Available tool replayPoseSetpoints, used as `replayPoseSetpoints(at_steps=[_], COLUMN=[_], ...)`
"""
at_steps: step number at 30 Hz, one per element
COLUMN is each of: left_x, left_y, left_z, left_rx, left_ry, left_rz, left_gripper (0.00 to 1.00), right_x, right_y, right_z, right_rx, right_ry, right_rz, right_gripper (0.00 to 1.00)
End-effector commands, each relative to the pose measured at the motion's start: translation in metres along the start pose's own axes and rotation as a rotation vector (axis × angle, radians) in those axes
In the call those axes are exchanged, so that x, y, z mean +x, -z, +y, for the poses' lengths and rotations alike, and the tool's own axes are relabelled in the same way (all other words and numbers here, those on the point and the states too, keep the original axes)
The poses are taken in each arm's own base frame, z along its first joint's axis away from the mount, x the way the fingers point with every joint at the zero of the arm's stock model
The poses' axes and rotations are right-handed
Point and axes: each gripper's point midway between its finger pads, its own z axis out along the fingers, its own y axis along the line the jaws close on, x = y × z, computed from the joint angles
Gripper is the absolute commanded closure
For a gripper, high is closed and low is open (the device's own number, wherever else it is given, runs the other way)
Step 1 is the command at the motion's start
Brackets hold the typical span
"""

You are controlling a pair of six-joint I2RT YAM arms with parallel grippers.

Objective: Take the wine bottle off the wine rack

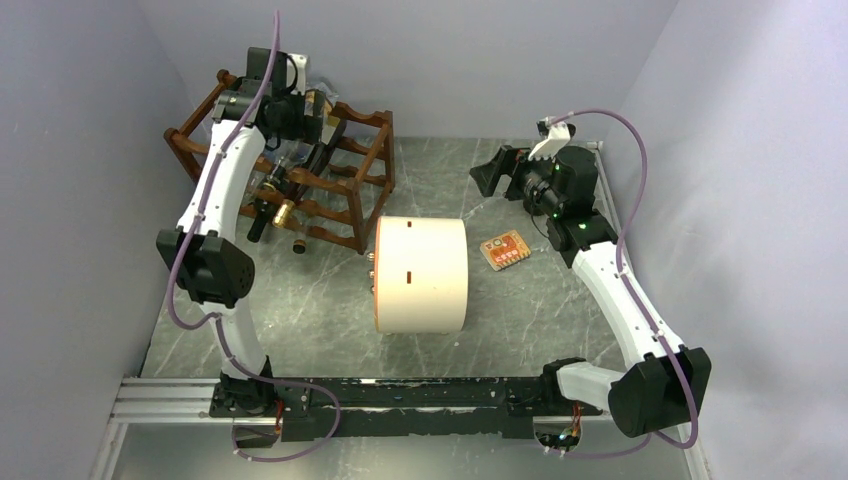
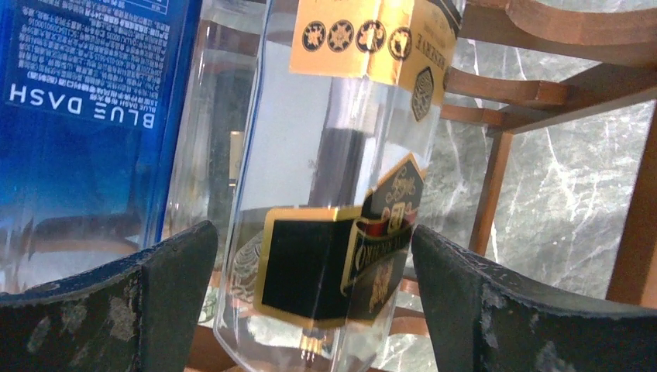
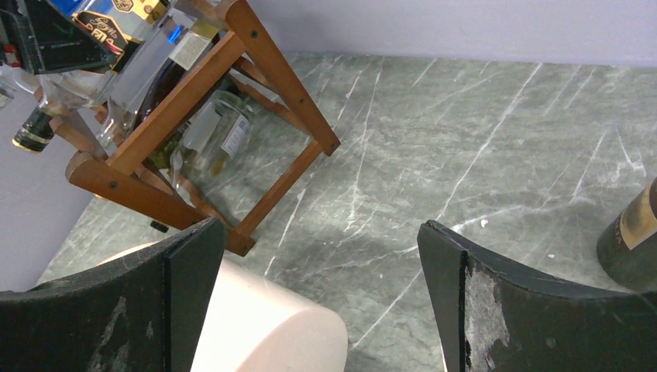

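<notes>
The reddish-brown wooden wine rack [image 1: 355, 180] stands at the table's far left with several bottles lying in it. My left gripper [image 1: 300, 118] reaches down into its top. In the left wrist view a clear wine bottle [image 2: 341, 155] with gold and black labels lies between the fingers of that gripper [image 2: 314, 302], which is open. The glass fills almost the whole gap, with a thin slit showing at each pad. A blue bottle [image 2: 85, 116] lies beside it. My right gripper [image 1: 497, 170] hovers open over bare table, nothing between its fingers [image 3: 186, 294].
A cream cylinder [image 1: 420, 275] lies on its side at mid-table, just in front of the rack's right end. A small orange card [image 1: 505, 250] lies to its right. A dark bottle [image 3: 631, 240] shows at the right wrist view's right edge. Walls close in on three sides.
</notes>
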Motion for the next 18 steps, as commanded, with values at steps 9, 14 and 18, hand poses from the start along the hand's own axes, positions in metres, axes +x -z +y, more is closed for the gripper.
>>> replayPoseSetpoints(at_steps=[9, 14, 18], left_x=[0.001, 0.002, 0.006], left_y=[-0.010, -0.001, 0.000], left_z=[0.002, 0.002, -0.007], left_rx=[-0.049, -0.102, -0.052], left_ry=[0.030, 0.017, 0.022], left_rz=[-0.015, -0.044, -0.039], left_gripper=[0.12, 0.20, 0.29], right_x=[0.004, 0.006, 0.008], right_y=[-0.001, -0.003, -0.004], right_z=[0.002, 0.002, 0.001], right_rx=[-0.017, -0.019, -0.020], right_ry=[0.011, 0.003, -0.006], right_rz=[0.003, 0.004, 0.007], right_gripper=[0.00, 0.00, 0.00])
